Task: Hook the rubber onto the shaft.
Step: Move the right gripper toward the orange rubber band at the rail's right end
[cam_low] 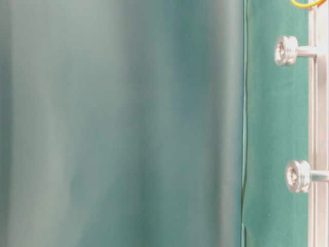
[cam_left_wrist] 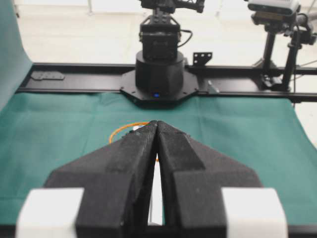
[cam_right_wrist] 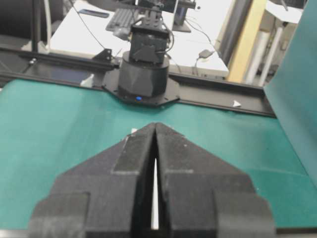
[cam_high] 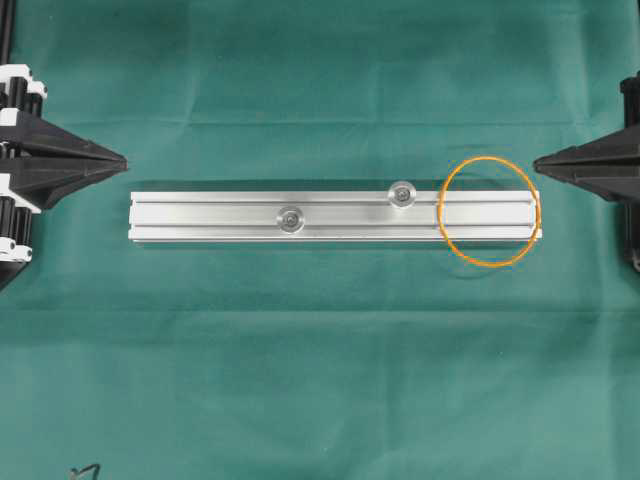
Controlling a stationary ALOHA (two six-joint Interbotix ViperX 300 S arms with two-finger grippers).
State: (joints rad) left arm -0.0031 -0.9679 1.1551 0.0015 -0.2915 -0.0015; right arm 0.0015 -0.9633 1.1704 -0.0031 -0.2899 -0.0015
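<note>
1. Green cloth covers the whole work surface, and a silver aluminium rail lies across its middle from nine o'clock to three o'clock in the overhead view.
2. Two shafts stand up from the rail: one shaft near the centre, and a second shaft toward two o'clock of it, on the rail's far edge.
3. An orange rubber band lies flat as an open loop draped over the rail's three o'clock end, well apart from both grippers and not touching either shaft.
4. Left gripper sits at nine o'clock, its tip level and aimed along the rail toward the centre, with the jaws pressed together and holding nothing; the left wrist view shows the two fingers meeting at the tip.
5. Right gripper mirrors it at three o'clock, just beside the band's rim, likewise closed and empty.
6. Neither arm has engaged the band, so the task looks not yet begun.
7. To do the pickup well, I judge the right gripper should part its jaws and pinch only the thin strand where it lies on cloth, not on metal.
8. Lift, then lower the loop over the nearer shaft, likely stretching it so it settles below the head.
</note>
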